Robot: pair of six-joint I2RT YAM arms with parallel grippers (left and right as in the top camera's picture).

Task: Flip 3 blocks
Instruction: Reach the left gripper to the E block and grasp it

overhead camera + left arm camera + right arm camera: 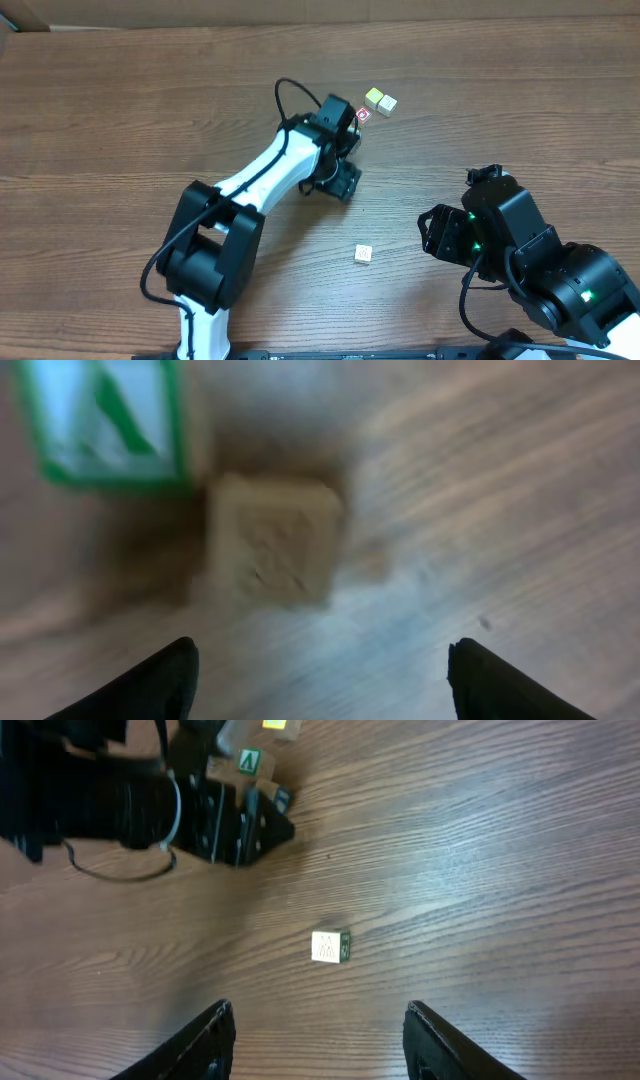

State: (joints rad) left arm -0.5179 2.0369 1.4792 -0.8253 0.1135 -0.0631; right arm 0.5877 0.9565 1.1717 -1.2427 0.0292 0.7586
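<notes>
The step in hand, as I judge it, is to take the cream block [275, 540] with the left gripper [322, 660] and turn it onto another face. The left gripper stands wide, with nothing between its fingers. The block lies on the table [120, 100] just ahead of the fingertips, a little to the left of the middle line between them and not yet inside the gap. To do this well, the gripper should go forward and slightly to the left until the block sits centred between the two fingers. Then it should close on two opposite flat sides, not on a corner, because such a small cube will probably twist or jump away. The green-and-white block [105, 420] is very near, just beyond the cream one at its far left corner. It may be touching it, but I cannot tell because the wrist view is blurred, so the finger on that side must come in with care not to push this neighbour. The right gripper [320, 1015] is well apart from all this. It is also open and holds nothing, and it hovers near the lone cream block [330, 946], which lies ahead of its fingers, about centred between them — far from the other blocks.
</notes>
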